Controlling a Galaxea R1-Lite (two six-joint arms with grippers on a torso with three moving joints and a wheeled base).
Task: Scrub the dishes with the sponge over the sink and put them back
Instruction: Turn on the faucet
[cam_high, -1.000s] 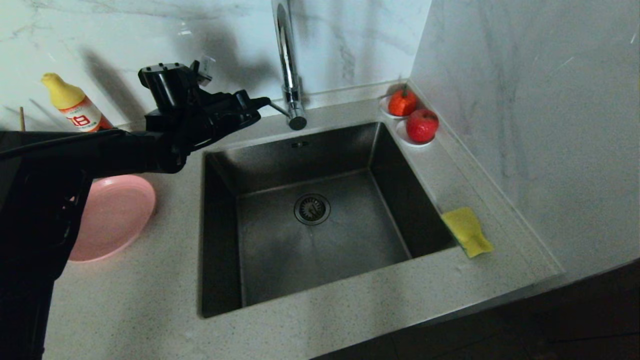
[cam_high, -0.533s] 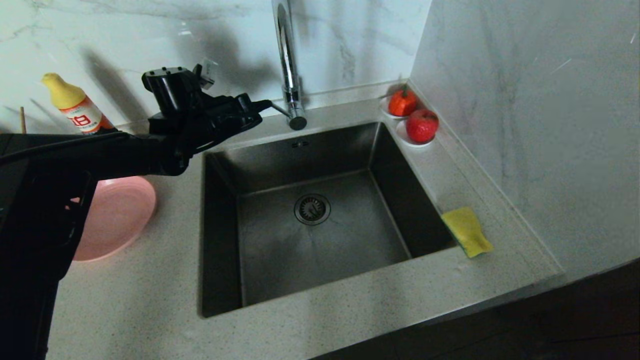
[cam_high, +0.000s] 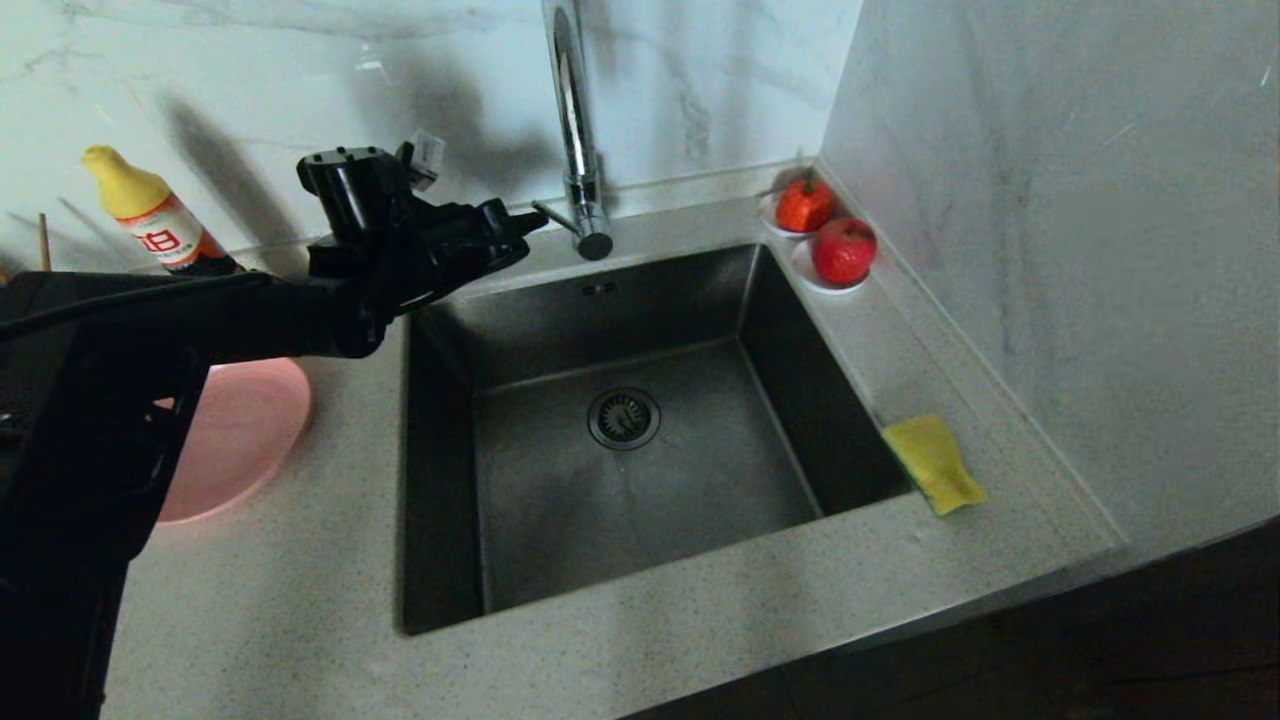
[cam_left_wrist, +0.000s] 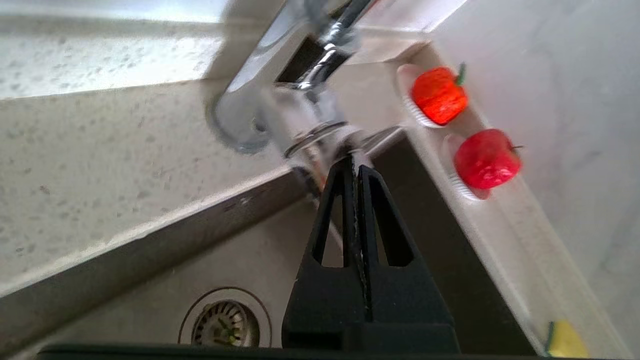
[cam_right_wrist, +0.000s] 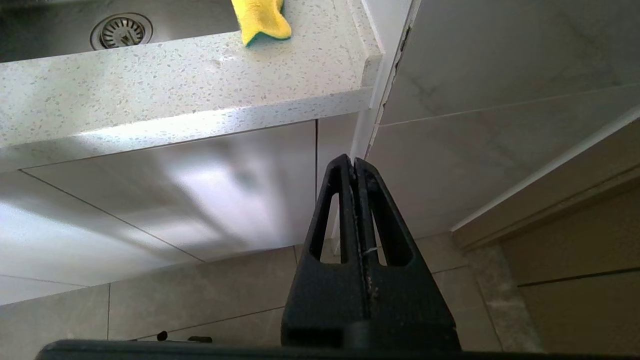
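The pink plate (cam_high: 245, 430) lies on the counter left of the sink (cam_high: 560, 520), partly hidden by my left arm. On the sink's right rim rests the yellow sponge (cam_high: 935, 462), also seen at the right wrist view's edge (cam_right_wrist: 260, 20). My left gripper (cam_high: 535, 220) is shut and empty, raised over the sink's back left corner, its tips right at the thin lever (cam_high: 556, 217) of the chrome tap (cam_high: 575, 120). In the left wrist view the shut tips (cam_left_wrist: 352, 162) meet the tap's base (cam_left_wrist: 310, 125). My right gripper (cam_right_wrist: 353, 161) hangs shut below the counter edge.
A yellow-capped detergent bottle (cam_high: 150, 215) stands at the back left. Two red fruits on white saucers (cam_high: 805, 205) (cam_high: 845, 250) sit at the sink's back right corner. A marble wall closes the right side. The drain strainer (cam_high: 624, 417) is in the basin's floor.
My left arm has shifted slightly right and lower, covering more of the pink plate, with the shut tips staying at the tap's lever. Nothing else moved.
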